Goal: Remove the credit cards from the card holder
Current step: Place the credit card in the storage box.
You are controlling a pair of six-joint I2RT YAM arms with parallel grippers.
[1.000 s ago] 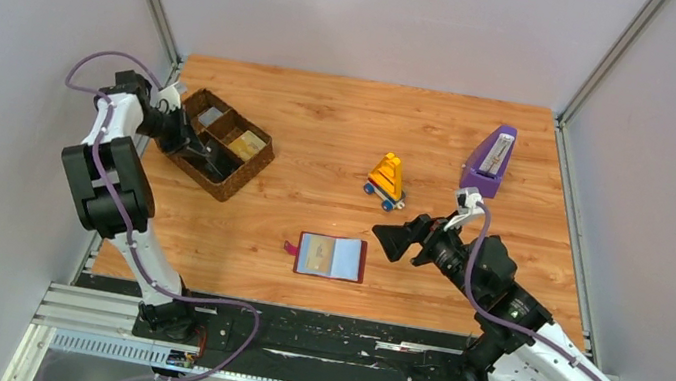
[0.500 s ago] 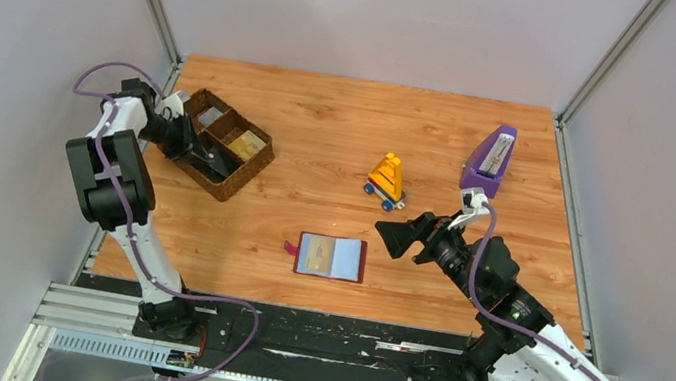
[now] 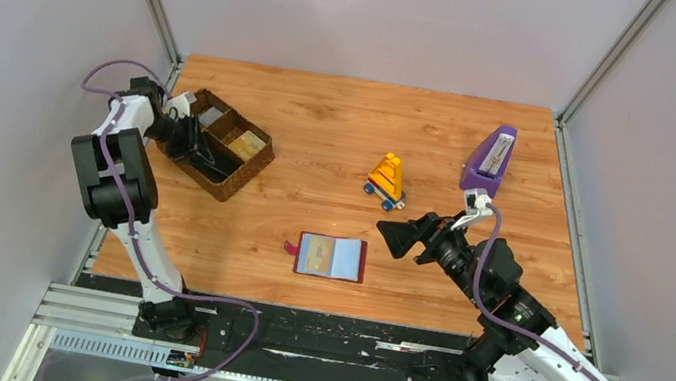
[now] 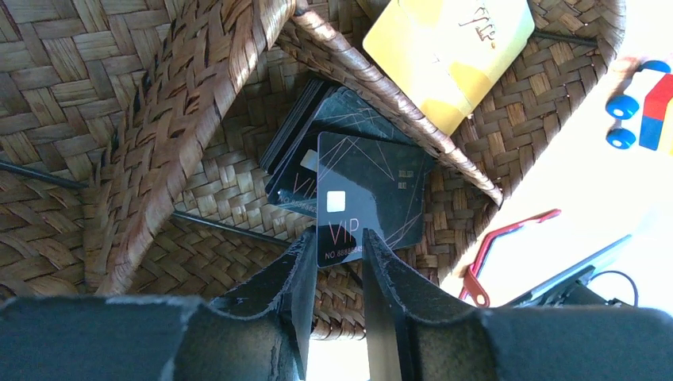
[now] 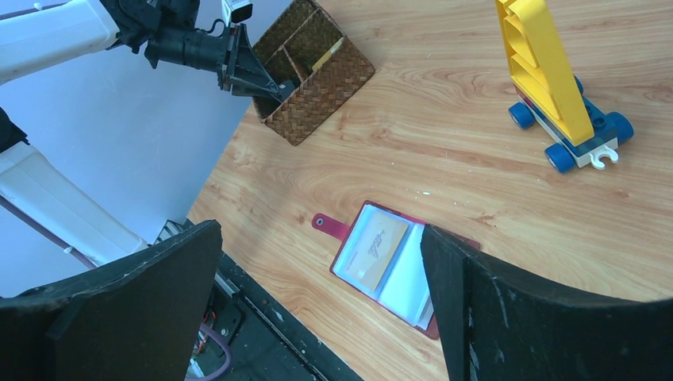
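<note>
The dark red card holder [image 3: 331,257] lies open on the table, a gold card [image 5: 378,252] showing in its left sleeve. My left gripper [image 3: 204,159] is over the wicker basket [image 3: 245,177], jaws parted, gripping nothing. In the left wrist view a black VIP card [image 4: 357,198] lies loose on a stack of black cards just beyond my left gripper [image 4: 337,238]. A gold card [image 4: 448,48] lies in the neighbouring compartment. My right gripper [image 3: 398,235] hangs wide open and empty, to the right of the card holder [image 5: 397,266] and above table level.
A yellow toy on a blue wheeled base [image 3: 386,180] stands behind the card holder. A purple wedge-shaped stand [image 3: 488,160] is at the back right. The basket sits close to the left wall.
The left jaws have come apart and let the black card drop onto the stack in the basket. The left wrist has moved down slightly. The right arm has barely shifted.
</note>
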